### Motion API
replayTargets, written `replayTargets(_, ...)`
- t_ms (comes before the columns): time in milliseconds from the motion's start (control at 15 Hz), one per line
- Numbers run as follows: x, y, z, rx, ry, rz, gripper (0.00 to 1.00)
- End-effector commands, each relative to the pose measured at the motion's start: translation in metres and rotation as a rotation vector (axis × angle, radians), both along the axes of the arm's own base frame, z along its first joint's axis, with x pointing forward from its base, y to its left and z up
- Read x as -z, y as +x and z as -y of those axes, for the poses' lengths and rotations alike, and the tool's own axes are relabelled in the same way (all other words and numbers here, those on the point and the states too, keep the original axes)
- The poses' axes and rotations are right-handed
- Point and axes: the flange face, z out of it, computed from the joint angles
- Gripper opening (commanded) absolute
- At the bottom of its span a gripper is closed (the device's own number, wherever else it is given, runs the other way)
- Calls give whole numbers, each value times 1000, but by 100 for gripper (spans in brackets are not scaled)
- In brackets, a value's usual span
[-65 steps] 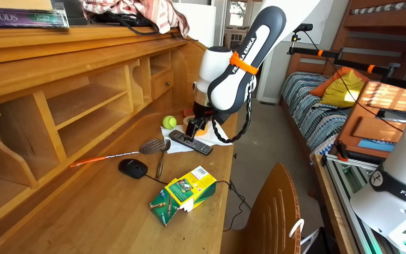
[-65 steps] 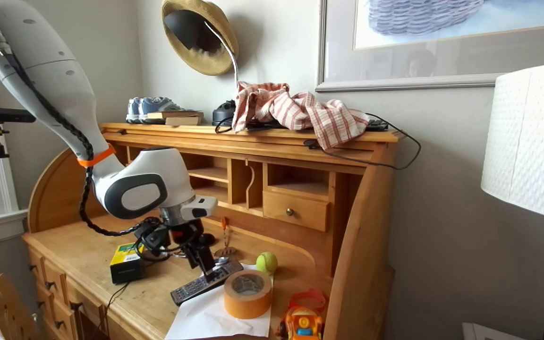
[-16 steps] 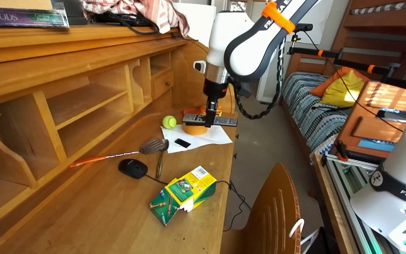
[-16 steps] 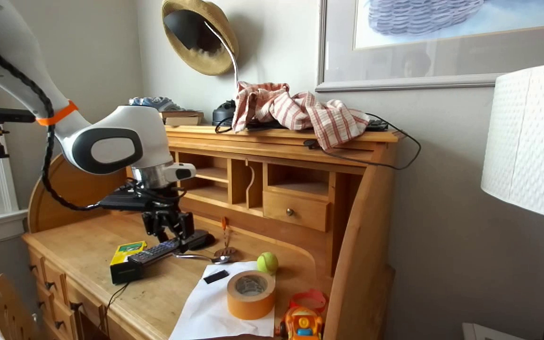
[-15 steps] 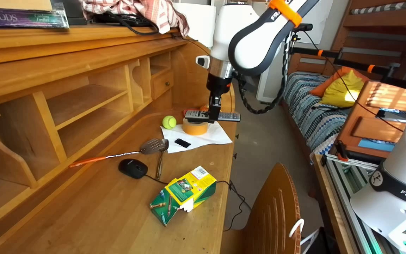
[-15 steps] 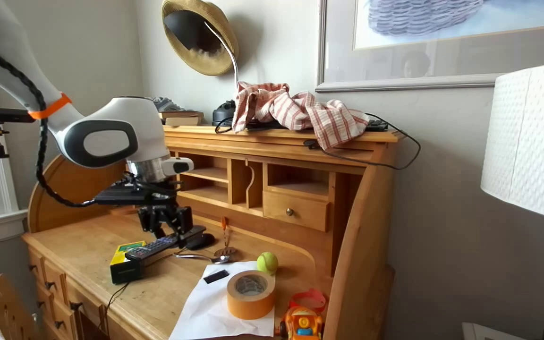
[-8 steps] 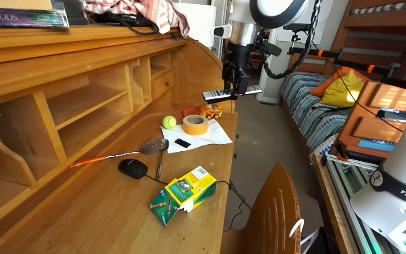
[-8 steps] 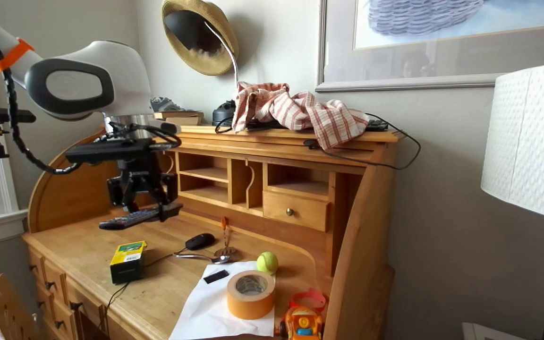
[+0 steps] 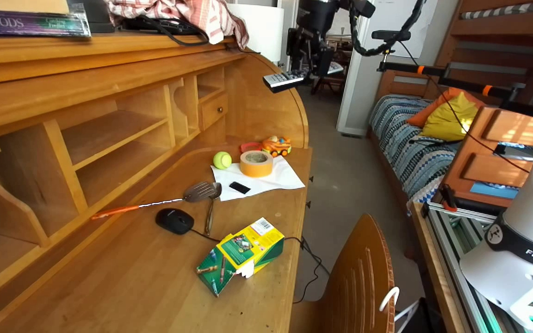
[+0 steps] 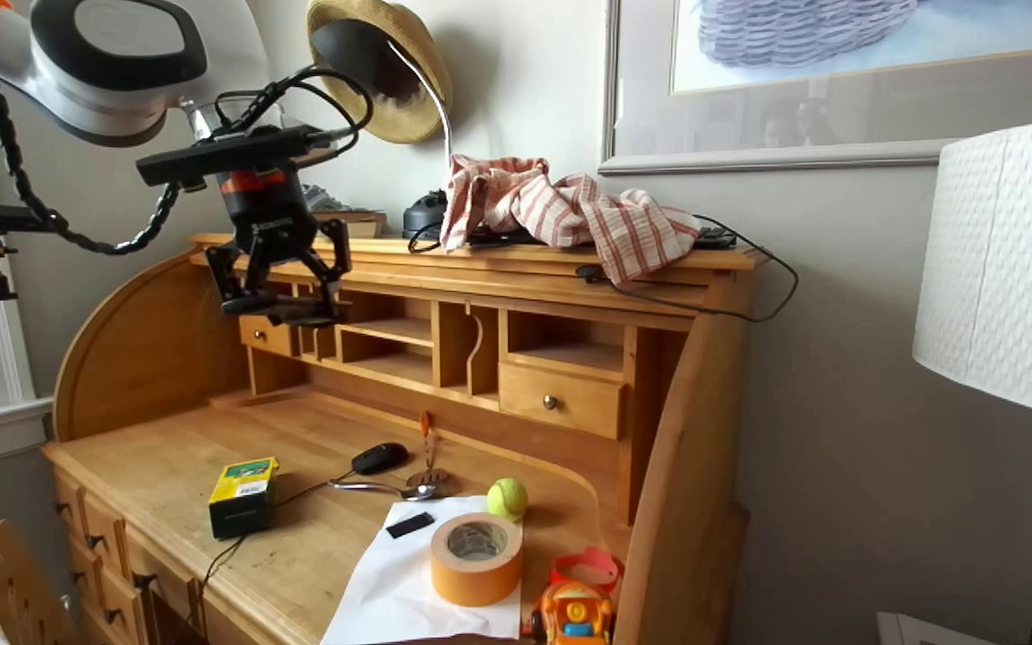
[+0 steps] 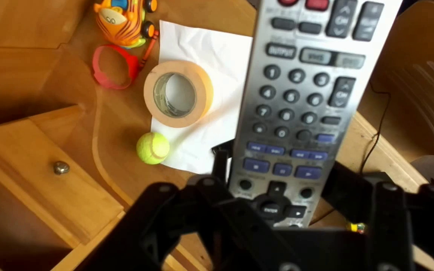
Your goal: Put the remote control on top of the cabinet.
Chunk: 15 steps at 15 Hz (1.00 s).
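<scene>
My gripper [image 11: 279, 177] is shut on the remote control [image 11: 288, 109], a grey-silver bar with many buttons, its long end pointing away from the fingers in the wrist view. An exterior view has the remote control [image 9: 281, 81] in the air, level with the curved end panel. The cabinet [image 10: 516, 258] is a honey-coloured roll-top desk with pigeonholes. In that view the gripper [image 10: 286, 309] hangs in front of its pigeonholes, fingertips lower in the picture than the top edge. Part of the remote control is hidden by the fingers.
On the cabinet's top lie a checked cloth [image 10: 561, 210], a black lamp base [image 10: 426, 215] and books [image 10: 346, 224]. Its desktop bears a tape roll [image 9: 256, 164], a small black bar [image 9: 239, 187], a mouse [image 9: 174, 221] and a green-and-yellow box [image 9: 243, 254]. A chair [image 9: 363, 277] stands in front.
Some seconds ago the remote control lay on the desk under the gripper. It has since been gripped and lifted, and over the last second it has risen further, with the gripper tilting.
</scene>
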Motion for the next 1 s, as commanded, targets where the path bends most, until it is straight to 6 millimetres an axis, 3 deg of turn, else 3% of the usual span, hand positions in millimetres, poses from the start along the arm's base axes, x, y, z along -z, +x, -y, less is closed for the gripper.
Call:
replayTargets(0, -11, 3, -4, 8, 12, -23, 34)
replayTargets(67, -21, 5, -6, 7, 12, -25, 59)
replayTargets(400, -12, 4, -5, 9, 16, -38, 59)
replayTargets(467, -12, 1, -5, -12, 41, -22, 34)
replayTargets(733, -59, 7, -15, -138, 125, 148, 34)
replayTargets(933, -86, 23, -32, -266, 223, 189, 34)
